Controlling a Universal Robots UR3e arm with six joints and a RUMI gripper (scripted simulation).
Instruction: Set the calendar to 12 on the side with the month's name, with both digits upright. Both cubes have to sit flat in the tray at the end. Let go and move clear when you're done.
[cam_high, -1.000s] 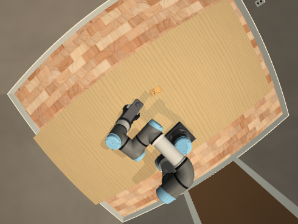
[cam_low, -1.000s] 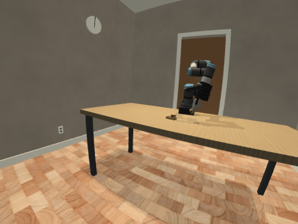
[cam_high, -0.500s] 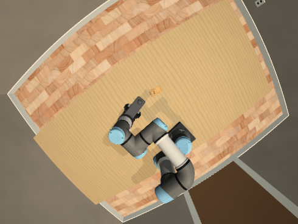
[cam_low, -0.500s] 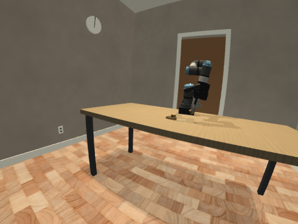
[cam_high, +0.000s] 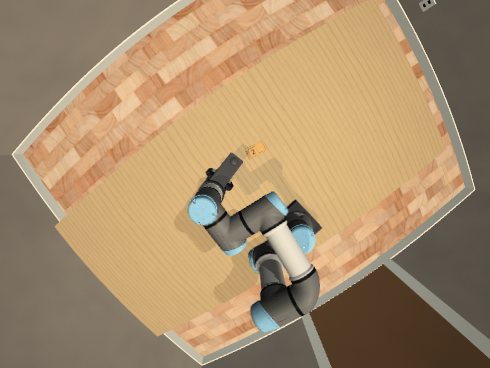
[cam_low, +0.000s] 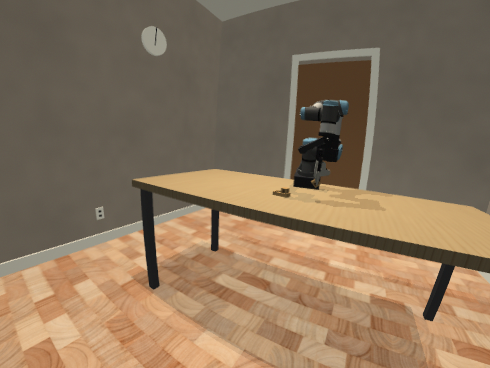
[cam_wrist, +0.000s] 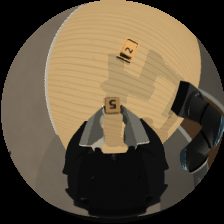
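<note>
My gripper (cam_wrist: 112, 106) is shut on a small wooden cube (cam_wrist: 112, 104) whose face toward the wrist camera shows a 5. I hold it above the table. Farther out on the table lies the calendar tray with the other cube (cam_wrist: 128, 50), which shows a 2 on top. In the overhead view the tray and cube (cam_high: 255, 149) lie just right of my gripper head (cam_high: 231, 164); the held cube is hidden under it there. In the side view the tray (cam_low: 283, 194) sits on the table left of my gripper (cam_low: 315, 183). The month's name is too small to read.
The arm's base (cam_high: 302, 216) stands near the table's edge by the door. Arm links (cam_wrist: 195, 125) cross the right of the wrist view. The wooden table top (cam_high: 260, 150) stretches wide around the tray.
</note>
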